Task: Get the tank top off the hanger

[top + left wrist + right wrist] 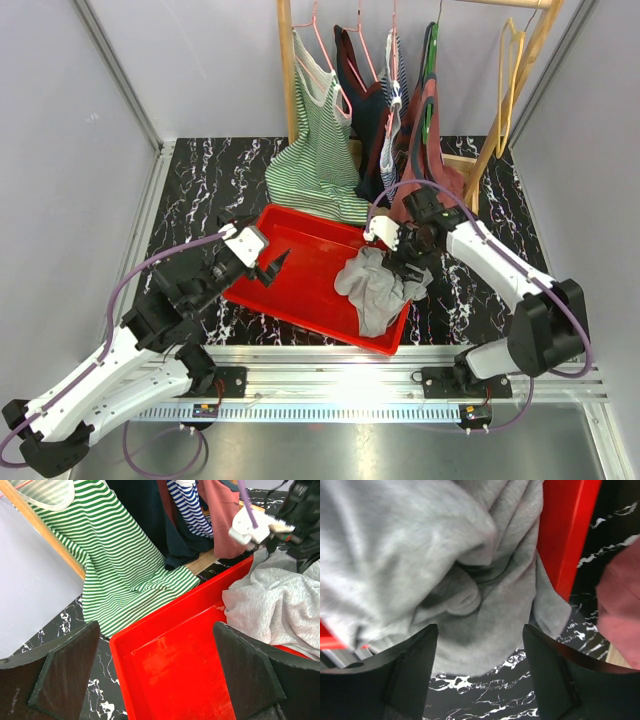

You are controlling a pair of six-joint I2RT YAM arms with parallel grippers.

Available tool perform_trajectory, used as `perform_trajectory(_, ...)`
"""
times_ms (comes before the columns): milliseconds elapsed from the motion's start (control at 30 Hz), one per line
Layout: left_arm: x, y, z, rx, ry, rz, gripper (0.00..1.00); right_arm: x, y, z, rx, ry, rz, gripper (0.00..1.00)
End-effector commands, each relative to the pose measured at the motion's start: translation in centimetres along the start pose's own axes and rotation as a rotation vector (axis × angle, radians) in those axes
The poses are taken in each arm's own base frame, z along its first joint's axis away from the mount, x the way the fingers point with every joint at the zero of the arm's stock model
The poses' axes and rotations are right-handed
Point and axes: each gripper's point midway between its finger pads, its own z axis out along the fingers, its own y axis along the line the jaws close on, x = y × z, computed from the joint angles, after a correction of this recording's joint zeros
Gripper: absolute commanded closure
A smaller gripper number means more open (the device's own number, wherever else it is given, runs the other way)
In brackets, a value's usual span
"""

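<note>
The task is judged to be almost finished. A grey garment (pixel 375 285), taken to be the tank top, is no longer on any hanger: it is found crumpled in the right half of the red tray (pixel 305 275), and one part of it is draped over the right wall of the tray onto the table (pixel 200 190). On the rack (pixel 287 70) a bare hanger (pixel 512 60) is seen at the right end, while the green striped top (pixel 320 150) and the other tops beside it are hung as they should be.

The right pincer (pixel 405 265) is held just above the grey garment with its fingers (pixel 412 675) apart, and no cloth is caught between them. The left pincer (pixel 272 266) is spread wide over the left half of the tray and nothing is held by it.

Nothing except the grey garment is contained in the tray; its left half is bare. What is left is probably the handling of the part draped over the right wall, and then the withdrawal of the arms.
</note>
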Motion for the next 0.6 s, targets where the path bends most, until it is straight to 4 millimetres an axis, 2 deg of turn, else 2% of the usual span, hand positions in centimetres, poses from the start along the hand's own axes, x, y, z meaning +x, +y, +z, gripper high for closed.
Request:
perform_trajectory(0, -2.0, 0.6, -0.2, -0.019, -0.068, -0.003, 0.01, 0.6, -1.8, 1.6, 0.046, 0.05, -0.014, 0.28)
perform_trajectory(67, -1.9, 0.7, -0.2, -0.021, -0.066, -0.002, 0.01, 0.7, -2.1, 2.3, 0.036, 0.073, 0.002, 0.33)
perform_trajectory(167, -1.9, 0.6, -0.1, -0.02, -0.067, -0.003, 0.01, 0.8, -2.2, 2.9, 0.022, 0.084, 0.012, 0.48)
perform_trajectory(200, -2.0, 0.7, -0.2, -0.021, -0.069, -0.002, 0.01, 0.8, -2.2, 3.0, 0.021, 0.09, 0.011, 0.62)
perform_trajectory(300, -2.0, 0.7, -0.1, -0.02, -0.069, -0.002, 0.01, 0.9, -2.3, 2.9, 0.026, 0.093, 0.014, 0.8)
perform_trajectory(333, -1.9, 0.6, -0.1, -0.016, -0.067, -0.001, 0.01, 0.7, -2.3, 2.6, 0.029, 0.083, 0.012, 0.91)
perform_trajectory(400, -1.9, 0.5, -0.1, -0.015, -0.069, -0.004, 0.01, 0.1, -2.3, 1.8, 0.035, 0.057, 0.002, 0.98)
perform_trajectory(433, -1.9, 0.5, -0.1, -0.015, -0.069, -0.004, 0.01, -0.8, -2.3, 1.3, 0.03, 0.021, -0.004, 1.0)
perform_trajectory(467, -1.9, 0.5, -0.1, -0.015, -0.069, -0.004, 0.01, -1.4, -2.0, 0.5, 0.022, -0.001, -0.006, 1.0)
perform_trajectory(533, -2.0, 0.6, -0.1, -0.015, -0.071, -0.003, 0.01, -3.7, -1.6, -1.0, -0.011, -0.097, -0.019, 1.0)
perform_trajectory(567, -1.9, 0.6, -0.1, -0.015, -0.069, -0.003, 0.01, -4.4, -0.8, -1.7, -0.045, -0.124, -0.025, 1.0)
